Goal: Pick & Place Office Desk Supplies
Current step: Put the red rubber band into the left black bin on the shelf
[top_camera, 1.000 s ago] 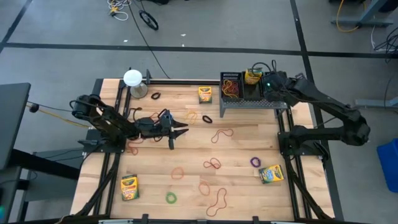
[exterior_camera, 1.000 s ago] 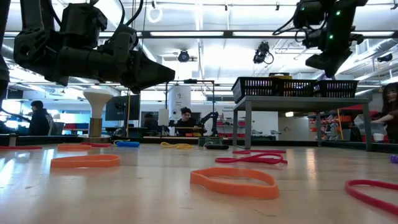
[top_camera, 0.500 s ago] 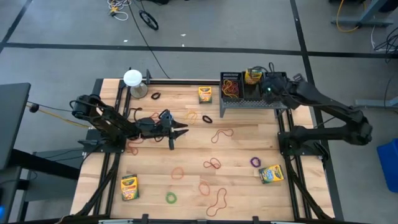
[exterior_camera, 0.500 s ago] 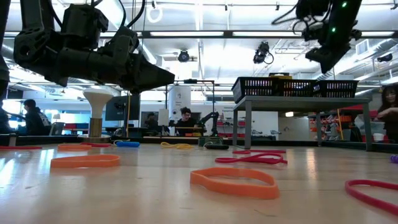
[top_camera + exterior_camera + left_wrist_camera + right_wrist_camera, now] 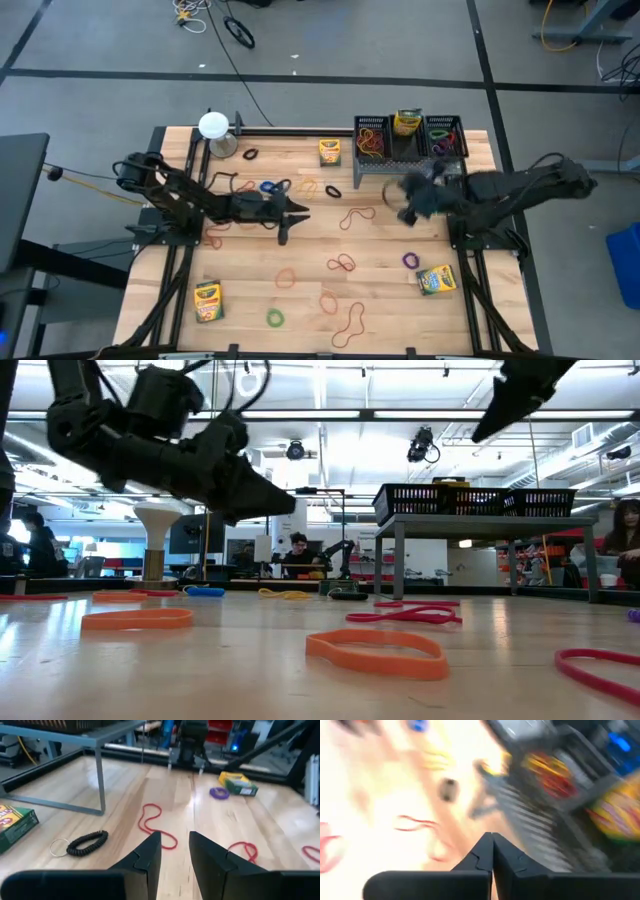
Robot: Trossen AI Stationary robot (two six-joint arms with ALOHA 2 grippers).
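Right hand point(image 5: 404, 203) swung off rack point(image 5: 372, 161) — red band point(image 5: 357, 216) just beside.

Pale wooden table point(image 5: 400, 300), smooth with slight sheen; grey metal rack point(image 5: 380, 165).

Legible Crayola label on a crayon box point(image 5: 330, 152).

The right end effector point(image 5: 408, 200) is smeared by motion in the high view, so its shape cannot be made out there. Its own wrist view is blurred throughout: the rack point(image 5: 580, 795) and a crayon box point(image 5: 617, 815) show only as streaks. In the low view a red rubber band point(image 5: 610, 675) is cut off by the right edge, and the right arm point(image 5: 520, 395) by the top.
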